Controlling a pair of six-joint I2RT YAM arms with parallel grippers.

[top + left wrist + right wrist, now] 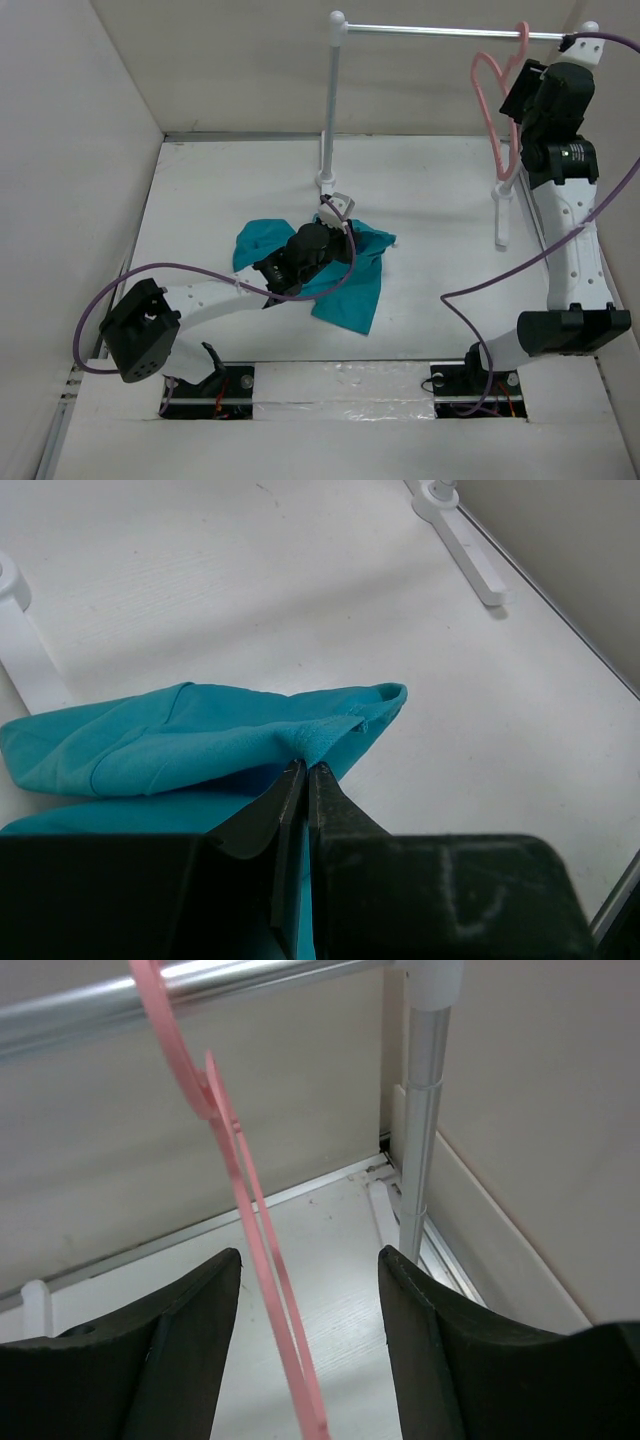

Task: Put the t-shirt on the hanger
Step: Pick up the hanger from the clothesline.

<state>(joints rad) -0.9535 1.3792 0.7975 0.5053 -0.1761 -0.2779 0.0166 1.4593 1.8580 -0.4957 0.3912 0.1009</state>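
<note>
The t-shirt (356, 296) is teal, hanger (251, 1210) salmon-pink (rail (450, 31) silver).

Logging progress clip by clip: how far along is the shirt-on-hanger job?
Done: nothing on the hanger yet. In hand: left tool pinches a fold of the shirt on the table; right tool stands open around the hanger, hooked on the rail. Remaining: threading the shirt on.

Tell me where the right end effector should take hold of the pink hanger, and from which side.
Probably the shoulder bar just below the hook. The pink hanger hangs edge-on from the metal rail, its bar between the open fingers of the right end effector, so close across its flat sides from the near side.
</note>
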